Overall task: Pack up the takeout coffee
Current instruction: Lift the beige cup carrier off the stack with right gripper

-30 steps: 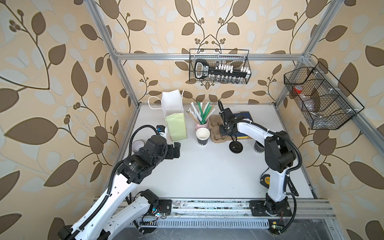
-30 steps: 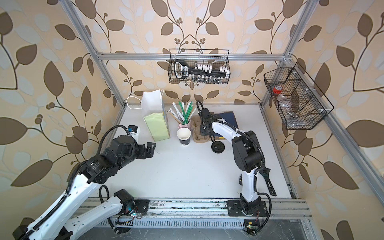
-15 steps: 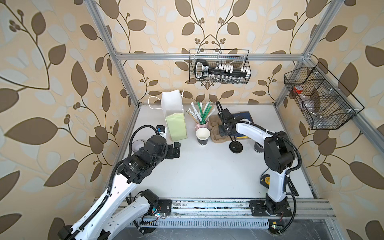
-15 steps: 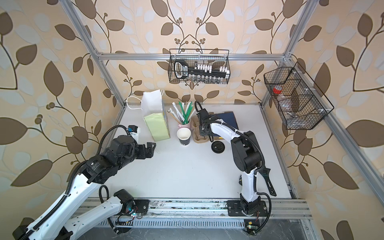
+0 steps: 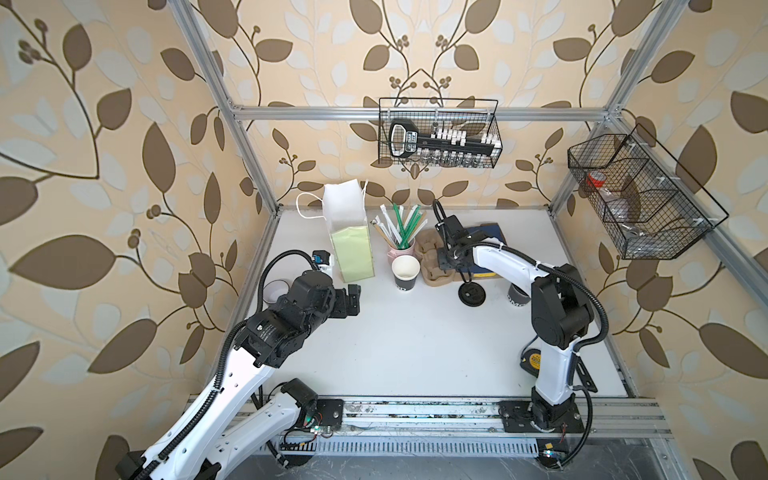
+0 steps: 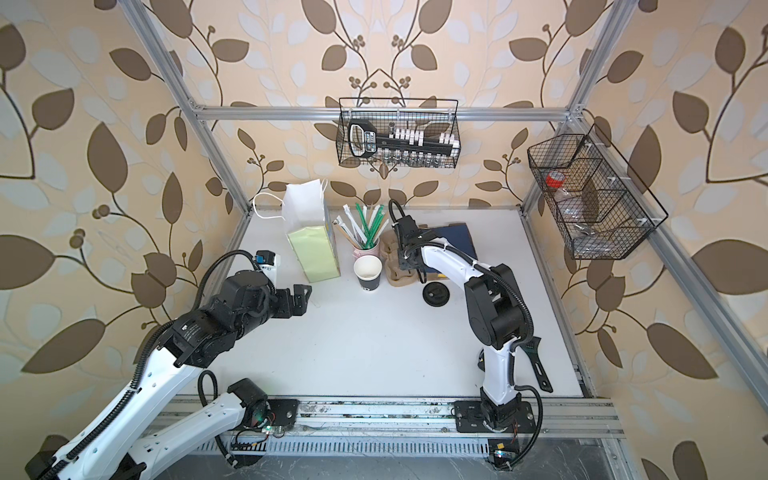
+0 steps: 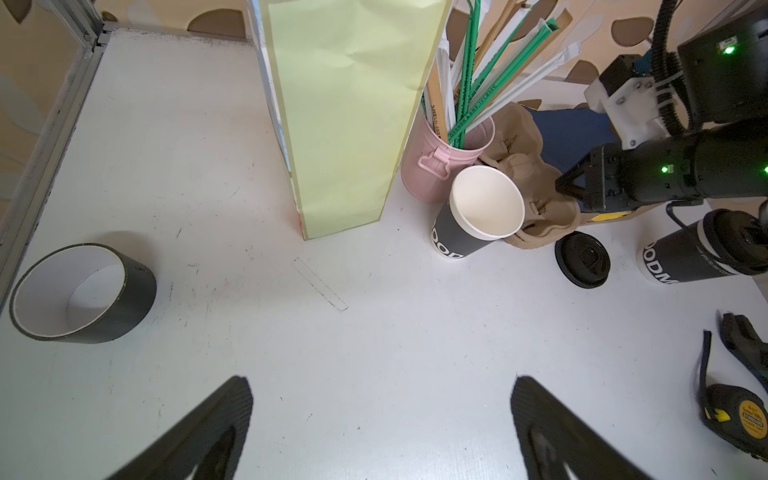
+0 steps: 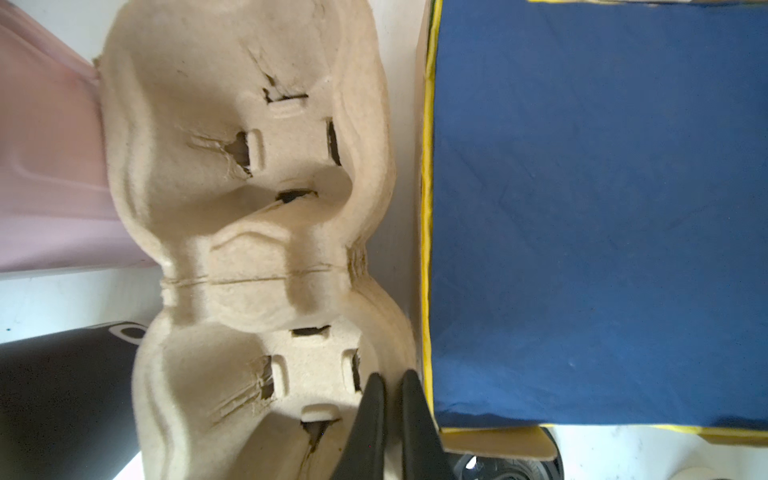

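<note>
The right gripper (image 8: pixel 391 380) has been closed further onto the moulded brown pulp carrier (image 8: pixel 249 187), the left gripper (image 5: pixel 355 300) is held wide, and two white-lettered black paper cups are counted: the open cup (image 5: pixel 405 272) left of it, the other cup (image 7: pixel 681 262) right.

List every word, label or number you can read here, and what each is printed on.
"OOD", cut off at the edge: open black cup.
"OODM", also cut off: lidded black cup.
Too small or blurred to read: the fine print on that cup, green straw wrapper, tape measure label, tool label in the wire basket.
</note>
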`<action>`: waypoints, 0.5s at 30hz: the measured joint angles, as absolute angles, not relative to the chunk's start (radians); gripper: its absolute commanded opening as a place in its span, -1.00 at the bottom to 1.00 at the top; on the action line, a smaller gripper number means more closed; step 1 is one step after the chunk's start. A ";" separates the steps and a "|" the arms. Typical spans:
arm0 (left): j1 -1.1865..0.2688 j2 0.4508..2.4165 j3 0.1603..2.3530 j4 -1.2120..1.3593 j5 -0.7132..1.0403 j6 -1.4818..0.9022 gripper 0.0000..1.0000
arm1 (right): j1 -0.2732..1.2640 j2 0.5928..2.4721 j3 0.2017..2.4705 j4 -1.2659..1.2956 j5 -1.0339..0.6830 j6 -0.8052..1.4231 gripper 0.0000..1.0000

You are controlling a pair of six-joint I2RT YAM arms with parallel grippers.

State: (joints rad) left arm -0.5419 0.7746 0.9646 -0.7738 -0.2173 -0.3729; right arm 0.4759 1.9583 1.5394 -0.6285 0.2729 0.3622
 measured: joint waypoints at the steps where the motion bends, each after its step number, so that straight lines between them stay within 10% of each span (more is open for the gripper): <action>1: -0.542 0.775 0.965 -0.774 -0.217 -0.373 0.98 | 0.476 1.955 1.539 -0.628 0.273 0.363 -0.79; 15: -0.542 0.775 0.965 -0.774 -0.217 -0.373 0.98 | 0.444 1.938 1.539 -0.617 0.206 0.382 -0.79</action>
